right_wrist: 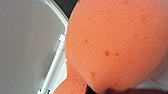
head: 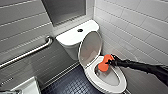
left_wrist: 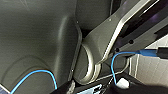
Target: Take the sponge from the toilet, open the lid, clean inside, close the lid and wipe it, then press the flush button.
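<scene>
The white toilet (head: 105, 80) stands in the corner with its lid (head: 90, 47) raised against the tank. The dark round flush button (head: 80, 30) sits in the middle of the tank top. My right gripper (head: 111, 61) reaches in from the right and is shut on the orange sponge (head: 105, 62), which hangs over the back of the open bowl, near the seat's rear edge. In the right wrist view the sponge (right_wrist: 117, 45) looms large, with the raised lid (right_wrist: 25, 45) and its hinge behind it. The left wrist view shows grey robot parts and a blue cable (left_wrist: 120, 56).
A metal grab bar (head: 30, 53) runs along the left tiled wall. White tiled wall closes in on the right of the toilet. Dark tiled floor (head: 72, 83) lies to the left of the bowl. A white sink edge (head: 27, 87) shows at the lower left.
</scene>
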`<state>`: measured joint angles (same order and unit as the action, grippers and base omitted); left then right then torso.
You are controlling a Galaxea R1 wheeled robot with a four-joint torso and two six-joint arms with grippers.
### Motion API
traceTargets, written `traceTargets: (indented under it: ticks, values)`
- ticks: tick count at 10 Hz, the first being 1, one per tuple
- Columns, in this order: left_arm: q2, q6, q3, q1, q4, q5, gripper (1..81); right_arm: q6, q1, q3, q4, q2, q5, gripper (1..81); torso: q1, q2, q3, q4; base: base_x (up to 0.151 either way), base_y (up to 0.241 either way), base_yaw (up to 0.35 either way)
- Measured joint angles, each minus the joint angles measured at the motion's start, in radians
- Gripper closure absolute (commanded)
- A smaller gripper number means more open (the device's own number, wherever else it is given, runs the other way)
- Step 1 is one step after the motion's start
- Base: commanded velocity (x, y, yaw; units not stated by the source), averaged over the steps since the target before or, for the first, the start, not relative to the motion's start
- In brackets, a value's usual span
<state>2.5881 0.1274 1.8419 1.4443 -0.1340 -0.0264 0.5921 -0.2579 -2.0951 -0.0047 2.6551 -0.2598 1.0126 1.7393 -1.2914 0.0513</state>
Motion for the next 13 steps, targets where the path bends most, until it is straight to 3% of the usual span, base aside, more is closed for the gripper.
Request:
traceTargets:
  ticks: [5, 9, 13]
  values:
    - [0.002, 0.000, 0.001, 0.002, 0.000, 0.001, 1.0, 0.000, -0.005, -0.018, -0.002, 0.026, -0.002, 81.1, 0.095, 0.154, -0.002, 0.000, 0.000, 0.000, 0.000]
    - [0.003, 0.000, 0.003, 0.008, 0.000, -0.002, 1.0, 0.005, -0.025, -0.044, 0.000, 0.037, 0.002, 81.1, 0.104, 0.166, -0.006, 0.000, 0.000, 0.000, 0.000]
    - [0.003, 0.000, 0.002, 0.008, 0.000, -0.002, 1.0, 0.107, -0.074, -0.126, 0.021, 0.055, 0.083, 81.1, 0.104, 0.167, -0.006, 0.000, 0.000, 0.000, 0.000]
